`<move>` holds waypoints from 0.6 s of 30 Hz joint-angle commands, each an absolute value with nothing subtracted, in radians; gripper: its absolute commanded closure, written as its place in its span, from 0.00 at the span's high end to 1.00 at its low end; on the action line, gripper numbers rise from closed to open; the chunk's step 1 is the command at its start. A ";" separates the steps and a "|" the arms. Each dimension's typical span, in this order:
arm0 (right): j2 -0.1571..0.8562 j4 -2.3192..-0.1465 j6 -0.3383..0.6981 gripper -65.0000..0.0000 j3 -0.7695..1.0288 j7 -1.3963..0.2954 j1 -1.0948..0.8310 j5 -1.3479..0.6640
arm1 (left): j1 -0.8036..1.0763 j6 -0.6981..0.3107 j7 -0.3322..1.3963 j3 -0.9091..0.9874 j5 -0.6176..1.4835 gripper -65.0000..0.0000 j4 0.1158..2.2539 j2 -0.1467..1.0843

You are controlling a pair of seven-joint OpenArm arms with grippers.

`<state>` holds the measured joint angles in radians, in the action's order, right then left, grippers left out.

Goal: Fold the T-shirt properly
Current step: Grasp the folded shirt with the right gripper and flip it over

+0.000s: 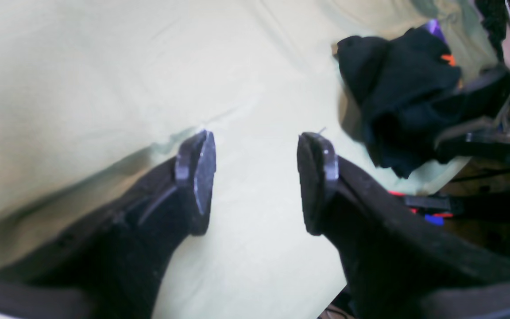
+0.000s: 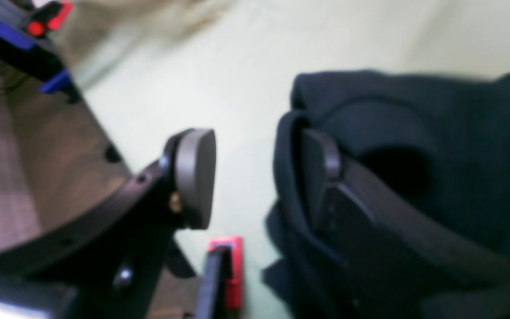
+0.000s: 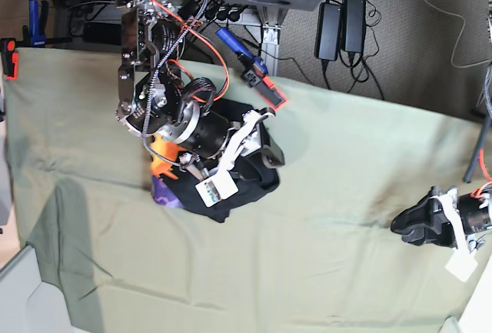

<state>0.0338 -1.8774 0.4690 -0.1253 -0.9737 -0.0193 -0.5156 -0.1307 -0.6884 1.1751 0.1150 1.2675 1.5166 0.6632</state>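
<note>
The black T-shirt lies crumpled in a heap at the middle left of the pale green table cloth, with orange and purple print showing at its left edge. My right gripper hangs over the heap. In the right wrist view the right gripper is open, and one of its fingers is tucked into a fold of the T-shirt. My left gripper is open and holds nothing; it stands low over bare cloth far right of the T-shirt. The base view shows the left gripper near the right edge.
A blue and orange clamp grips the cloth's far edge just behind the heap. A red clamp sits at the far left corner, and another red clamp is near the right gripper. Cables and power bricks lie beyond the table.
</note>
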 commanded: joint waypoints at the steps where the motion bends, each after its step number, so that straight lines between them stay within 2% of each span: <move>1: 0.028 -1.894 0.572 0.47 -0.126 -0.950 -0.001 -0.542 | -0.152 -0.698 1.158 0.124 1.298 0.51 1.534 0.694; 5: 0.008 -1.894 0.572 0.49 -0.127 -0.950 0.015 -0.648 | -0.152 -0.698 1.178 0.124 1.330 0.51 1.534 0.714; 9: -0.038 -1.894 0.572 0.63 -0.126 -0.950 0.028 -0.690 | -0.152 -0.698 1.187 0.124 1.347 0.51 1.534 0.733; 18: -0.123 -1.894 0.572 0.63 -0.126 -0.981 0.027 -0.749 | -0.152 -0.698 1.193 0.124 1.358 0.51 1.534 0.768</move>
<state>-0.1165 -1.8774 0.4690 -0.1261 -1.0004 0.0120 -0.7258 -0.1307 -0.6880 1.2053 0.1150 1.3354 1.5173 0.7471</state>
